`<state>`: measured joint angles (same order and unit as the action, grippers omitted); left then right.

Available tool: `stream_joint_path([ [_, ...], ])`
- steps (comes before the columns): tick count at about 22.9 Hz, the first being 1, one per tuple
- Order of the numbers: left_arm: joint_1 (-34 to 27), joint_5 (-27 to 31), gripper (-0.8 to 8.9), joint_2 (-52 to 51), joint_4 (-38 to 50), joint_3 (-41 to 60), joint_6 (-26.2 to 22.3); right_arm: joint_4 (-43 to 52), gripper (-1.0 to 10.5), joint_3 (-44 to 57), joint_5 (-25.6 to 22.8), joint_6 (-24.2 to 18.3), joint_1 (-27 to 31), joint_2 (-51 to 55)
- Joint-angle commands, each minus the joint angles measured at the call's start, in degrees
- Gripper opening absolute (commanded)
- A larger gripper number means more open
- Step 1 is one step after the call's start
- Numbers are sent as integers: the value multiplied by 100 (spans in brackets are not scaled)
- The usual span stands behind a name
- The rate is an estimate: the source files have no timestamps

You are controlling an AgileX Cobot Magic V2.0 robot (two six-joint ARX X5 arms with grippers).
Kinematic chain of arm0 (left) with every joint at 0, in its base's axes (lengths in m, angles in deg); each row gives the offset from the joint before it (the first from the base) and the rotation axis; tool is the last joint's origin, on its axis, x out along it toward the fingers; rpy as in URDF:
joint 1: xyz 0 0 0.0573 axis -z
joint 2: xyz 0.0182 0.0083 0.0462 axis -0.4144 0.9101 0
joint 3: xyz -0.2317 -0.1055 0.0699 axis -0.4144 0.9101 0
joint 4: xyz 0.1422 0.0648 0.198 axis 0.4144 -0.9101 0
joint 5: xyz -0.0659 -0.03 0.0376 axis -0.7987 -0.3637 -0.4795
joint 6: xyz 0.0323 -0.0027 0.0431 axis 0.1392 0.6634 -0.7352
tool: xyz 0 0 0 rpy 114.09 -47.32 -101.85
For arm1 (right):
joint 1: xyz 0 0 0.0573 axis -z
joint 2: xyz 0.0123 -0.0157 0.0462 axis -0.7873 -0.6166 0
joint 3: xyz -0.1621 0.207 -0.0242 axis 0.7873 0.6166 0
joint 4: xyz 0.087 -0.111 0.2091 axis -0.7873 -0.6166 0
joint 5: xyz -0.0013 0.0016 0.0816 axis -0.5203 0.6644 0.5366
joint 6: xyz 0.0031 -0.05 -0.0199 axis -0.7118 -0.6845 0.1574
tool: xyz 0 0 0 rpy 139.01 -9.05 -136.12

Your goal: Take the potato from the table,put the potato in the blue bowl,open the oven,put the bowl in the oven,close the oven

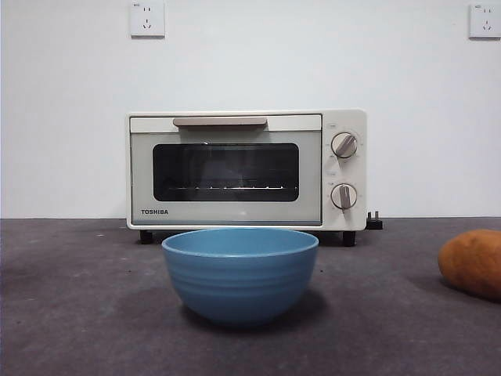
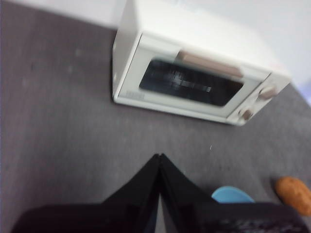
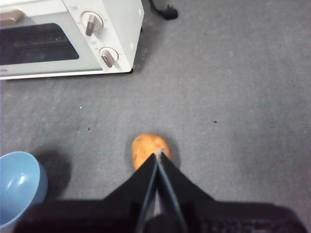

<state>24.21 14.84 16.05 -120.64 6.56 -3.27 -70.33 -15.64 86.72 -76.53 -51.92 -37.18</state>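
The dark grey, slightly mottled matte surface (image 1: pixel 86 313) spans the whole foreground and carries everything here. Largest on it is the cream-white Toshiba toaster oven (image 1: pixel 246 170), standing at the back against the white wall, its dark glass door shut, the beige bar handle (image 1: pixel 220 121) across the top of the door and two round knobs (image 1: pixel 344 145) one above the other on its right side; a black plug (image 3: pixel 167 10) lies on the surface just beyond the oven's knob end. In front of the oven, near but apart from it, stands the deep round light-blue bowl (image 1: pixel 239 274) with faint horizontal ridges, upright on its narrow base and holding nothing that can be seen. The rounded orange-brown potato (image 1: pixel 472 262) with matte rough skin lies on the bare surface to the right of the bowl, well apart from it. The right gripper (image 3: pixel 158 154) hangs above the potato with its two black jaws pressed together to a point, holding nothing; the tip is well clear of the potato. The left gripper (image 2: pixel 159 156) is likewise closed tight and empty, over bare surface in front of the oven, with the bowl's rim showing beside it.
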Motion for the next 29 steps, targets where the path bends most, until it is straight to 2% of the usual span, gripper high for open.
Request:
stream_joint_path([
  [1, -17, -17, -5, 372, -275, -304, 17, 94, 1, -297, 2, -87, 2, -389],
  [4, -17, -17, -5, 953, -713, -761, 7, 57, 0, -763, 17, -90, 2, -1036],
  [6, -17, -26, -5, 1368, -1010, -1016, -179, 26, 0, -1025, 192, -96, 2, -1499],
  [11, -15, -841, -5, 2175, -1655, -1191, -1040, -492, 0, -1502, 1285, -378, -2, -2706],
  [13, -9, -918, -5, 2398, -1921, -1191, -1333, -651, 1, -1543, 1657, -566, -11, -3156],
  [17, 79, -916, -5, 2640, -2212, -1191, -1681, -673, 11, -1543, 1631, -608, -245, -3930],
  [19, 120, -918, -5, 2673, -2212, -1191, -1683, -621, 13, -1547, 1436, -673, -413, -4258],
  [20, 157, -916, -4, 2673, -2210, -1191, -1683, -605, 57, -1547, 1217, -673, -518, -4413],
  [23, 251, -916, -5, 2673, -2210, -1191, -1683, -605, 293, -1550, 566, -673, -782, -4824],
  [24, 278, -916, -4, 2673, -2208, -1191, -1683, -599, 372, -1550, 481, -675, -839, -4953],
  [27, 365, -916, -5, 2673, -2188, -1191, -1683, -597, 688, -1550, 175, -697, -999, -5298],
  [29, 378, -914, -4, 2673, -2184, -1191, -1683, -514, 731, -1550, -48, -745, -1095, -5515],
])
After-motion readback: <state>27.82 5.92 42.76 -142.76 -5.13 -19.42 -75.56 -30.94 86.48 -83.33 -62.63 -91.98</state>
